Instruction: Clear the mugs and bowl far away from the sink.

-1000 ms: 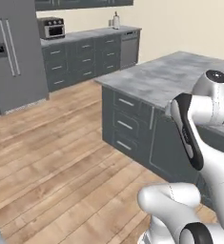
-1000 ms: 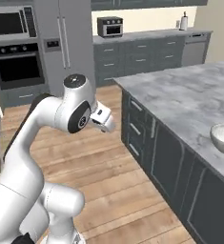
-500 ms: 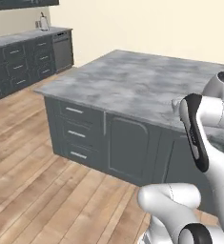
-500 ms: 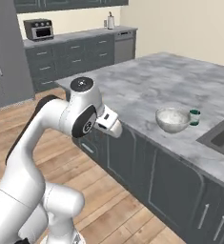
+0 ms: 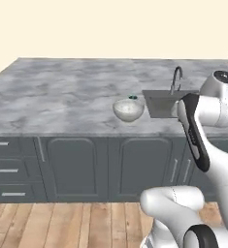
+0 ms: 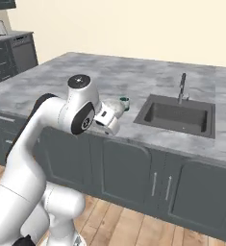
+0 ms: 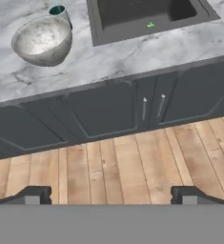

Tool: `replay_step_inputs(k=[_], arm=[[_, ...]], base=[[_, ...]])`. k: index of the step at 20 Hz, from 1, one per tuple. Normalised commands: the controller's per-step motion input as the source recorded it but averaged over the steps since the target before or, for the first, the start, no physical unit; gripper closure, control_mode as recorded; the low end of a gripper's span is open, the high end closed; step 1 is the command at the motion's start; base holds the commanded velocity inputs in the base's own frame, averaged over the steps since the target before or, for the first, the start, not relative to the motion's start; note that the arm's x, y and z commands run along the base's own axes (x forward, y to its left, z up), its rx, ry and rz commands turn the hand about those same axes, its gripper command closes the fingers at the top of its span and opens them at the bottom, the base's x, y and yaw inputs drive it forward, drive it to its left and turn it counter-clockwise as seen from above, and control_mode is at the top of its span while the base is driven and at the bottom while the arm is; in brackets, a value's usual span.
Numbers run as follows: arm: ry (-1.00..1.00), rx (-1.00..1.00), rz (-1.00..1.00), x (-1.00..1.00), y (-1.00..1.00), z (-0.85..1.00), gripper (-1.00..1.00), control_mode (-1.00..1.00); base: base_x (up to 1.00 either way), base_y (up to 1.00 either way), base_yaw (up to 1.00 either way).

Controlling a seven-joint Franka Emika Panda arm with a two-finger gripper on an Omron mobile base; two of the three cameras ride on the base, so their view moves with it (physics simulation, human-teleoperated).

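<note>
Bowl (image 7: 42, 39) nr counter (image 7: 132, 57) edge, mug (image 7: 59, 12) prob touching; gripper (image 7: 111, 195) spread, empty.

Wide round bowl (image 7: 41, 39): white-grey marbling. Small cylindrical mug (image 7: 60, 12) at its 1 o'clock: pale outside, teal inside. Recessed rectangular sink (image 6: 176, 115): dark grey. Stone countertop (image 5: 62, 97): grey-white marble veining. Panelled cabinet fronts (image 7: 104, 112): charcoal. Plank floor (image 7: 123, 167): light wood.

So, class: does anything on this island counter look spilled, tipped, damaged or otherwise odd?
Nothing stands out. The bowl sits upright near the counter's front edge, a teal-lined mug upright just behind it, both beside the sink. No spills or damage show.
</note>
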Motion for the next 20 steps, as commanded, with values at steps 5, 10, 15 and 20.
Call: replay_step_inputs(k=[5, 10, 15, 20], arm=[[0.00, 0.00, 0.00, 0.00, 0.00, 0.00, -1.00, 1.00], [0.00, 0.00, 0.00, 0.00, 0.00, 0.00, -1.00, 1.00], [0.00, 0.00, 0.00, 0.00, 0.00, 0.00, -1.00, 1.00], [0.00, 0.00, 0.00, 0.00, 0.00, 0.00, -1.00, 1.00]], base=[[0.97, 0.72, -0.13], [1.00, -0.03, 0.00], [1.00, -0.05, -0.04], [0.95, 0.46, -0.20]])
